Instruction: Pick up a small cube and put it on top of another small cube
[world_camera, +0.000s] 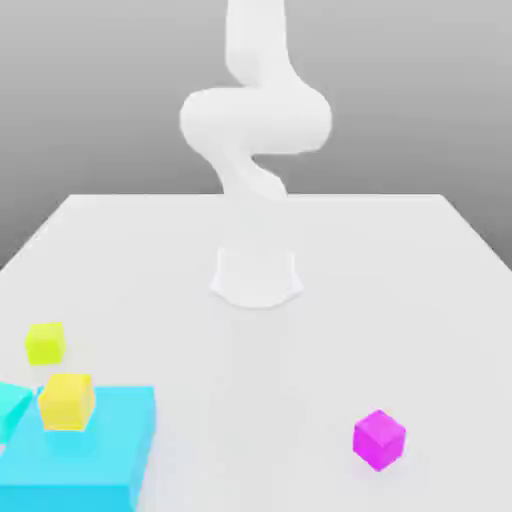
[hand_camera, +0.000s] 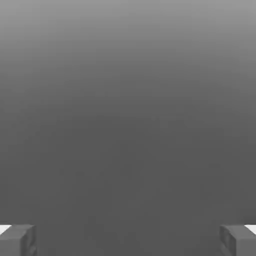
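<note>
One white arm (world_camera: 255, 120) rises from its round base at the middle of the white counter (world_camera: 400, 260), folded back on itself high above the surface. At the near corner on the exterior view's left sits a large cyan block (world_camera: 85, 460), with the edge of a second cyan block (world_camera: 10, 405) just beside it at the frame's border.

Three small cubes lie low in the scene. An orange-yellow cube (world_camera: 67, 401) rests on top of the large cyan block. A lime-yellow cube (world_camera: 45, 342) stands on the counter just behind that block. A magenta cube (world_camera: 379, 439) sits alone, well apart, toward the exterior view's right.

In the hand view the claw (hand_camera: 128, 240) stands wide open, its two fingertips (hand_camera: 17, 240) at opposite edges with nothing between them, facing only grey backdrop.

Judged from this, the task is at its very start: no cube is held or stacked on another small cube. The next move calls for swinging the hand down over one chosen cube, probably the lone magenta one since it has clear room around it, and lining the open fingers up with two of its flat sides before descending.
</note>
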